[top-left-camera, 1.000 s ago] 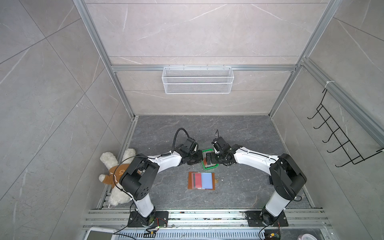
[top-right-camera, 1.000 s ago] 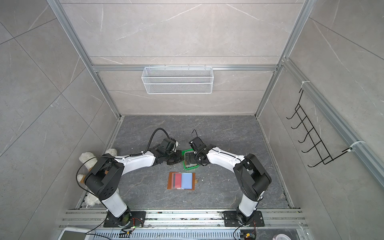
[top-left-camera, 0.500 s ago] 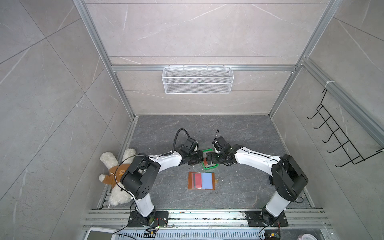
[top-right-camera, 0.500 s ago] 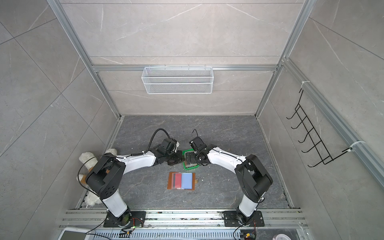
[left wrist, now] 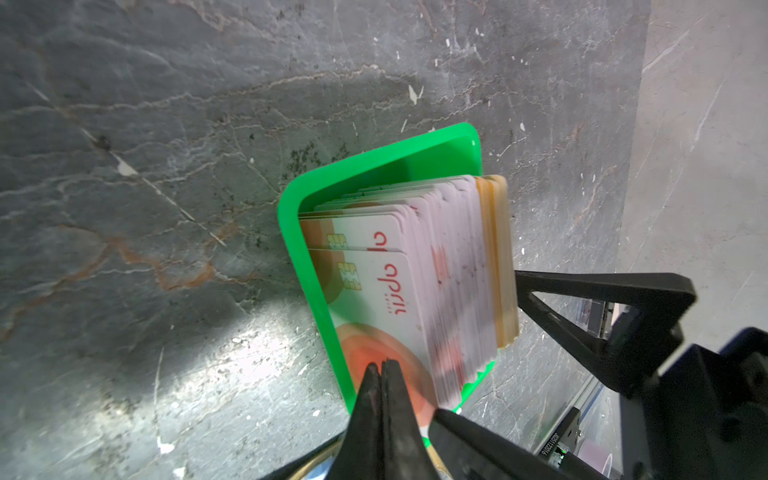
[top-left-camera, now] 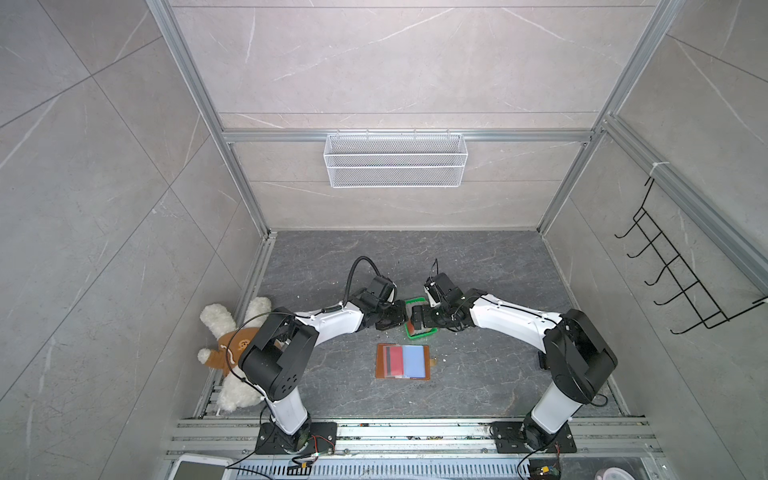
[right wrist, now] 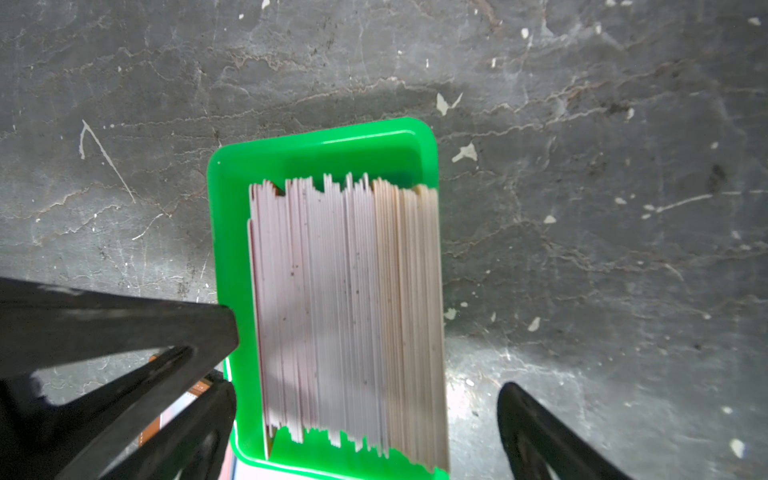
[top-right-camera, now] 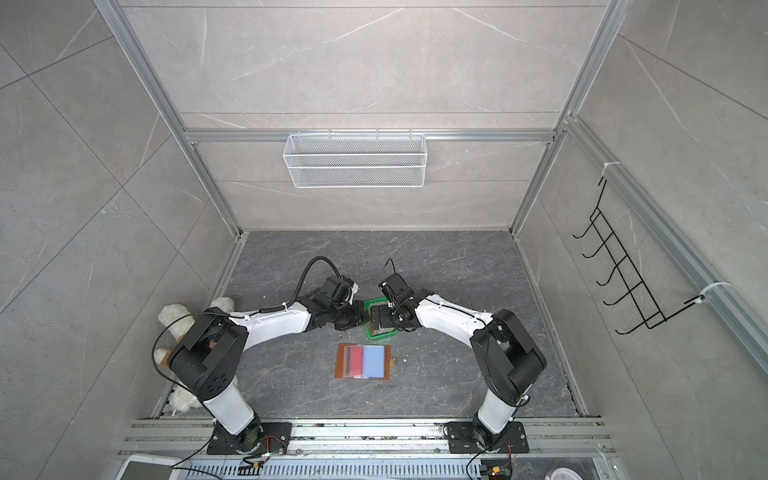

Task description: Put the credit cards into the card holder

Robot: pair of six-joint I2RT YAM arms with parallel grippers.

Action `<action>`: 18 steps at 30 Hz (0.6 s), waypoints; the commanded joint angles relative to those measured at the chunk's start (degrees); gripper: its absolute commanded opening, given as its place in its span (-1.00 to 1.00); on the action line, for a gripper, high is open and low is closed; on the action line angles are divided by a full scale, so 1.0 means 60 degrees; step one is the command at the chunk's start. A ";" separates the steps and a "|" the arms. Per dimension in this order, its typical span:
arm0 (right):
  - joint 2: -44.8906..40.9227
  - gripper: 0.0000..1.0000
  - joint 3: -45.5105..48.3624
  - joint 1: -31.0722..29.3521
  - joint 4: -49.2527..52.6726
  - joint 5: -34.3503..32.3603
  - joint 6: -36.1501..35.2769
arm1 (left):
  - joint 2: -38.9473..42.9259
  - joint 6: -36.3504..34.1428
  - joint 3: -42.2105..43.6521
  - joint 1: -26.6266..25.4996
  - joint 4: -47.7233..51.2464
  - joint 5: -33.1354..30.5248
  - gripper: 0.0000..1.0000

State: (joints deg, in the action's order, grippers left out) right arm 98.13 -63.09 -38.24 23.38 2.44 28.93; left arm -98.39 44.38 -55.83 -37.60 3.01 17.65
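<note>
the credit cards [left wrist: 374, 282] are standing on edge as a thick stack inside the green tray [left wrist: 291, 232]. their long edges are running along the tray's length and their printed faces are looking toward the left arm. the left pincer [left wrist: 382, 365] is clenched with nothing visible between its tips. those tips are sitting right at the outermost card's face, by the red-orange circle near one end; whether they are touching it i cannot tell.

the right pincer [right wrist: 368, 395] is fully released, grasping nothing, and is straddling the stack across its thickness. one finger [right wrist: 220, 399] is sitting at the tray wall on the printed-face side, and the other is hanging just beside the tan cards at the back of the stack.

the card holder [top-left-camera: 402, 360] is lying open and flat on the surface [top-left-camera: 478, 374], near the tray on the side toward the arm bases and roughly midway between the two arms. a red card with a dark stripe is showing in its left half, beside the light-blue panel.

the step in hand is probably peeling one card off the stack. the outermost face is pointing at the left pincer, so that arm looks the nearer one for separating it. its tips are meeting the face flat on, so they would likely need to open over the card's top edge to take it.
</note>
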 commanded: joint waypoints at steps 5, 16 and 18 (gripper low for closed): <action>0.0257 1.00 0.0046 0.0014 -0.0058 0.0098 0.0031 | 0.0325 -0.0233 -0.0428 0.0049 -0.0064 0.0509 -1.00; 0.0353 0.99 0.0082 0.0023 -0.0044 0.0312 -0.0066 | -0.0276 -0.0016 -0.0404 0.0035 0.0318 0.0083 -1.00; 0.0381 1.00 0.0063 0.0015 -0.0045 0.0442 -0.0119 | -0.0351 0.0052 -0.0375 0.0027 0.0398 -0.0010 -1.00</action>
State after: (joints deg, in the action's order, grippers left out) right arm 99.33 -63.09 -38.24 23.29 3.68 28.88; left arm -99.59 44.38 -57.12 -37.60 3.60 18.90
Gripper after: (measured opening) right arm 0.992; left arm 0.044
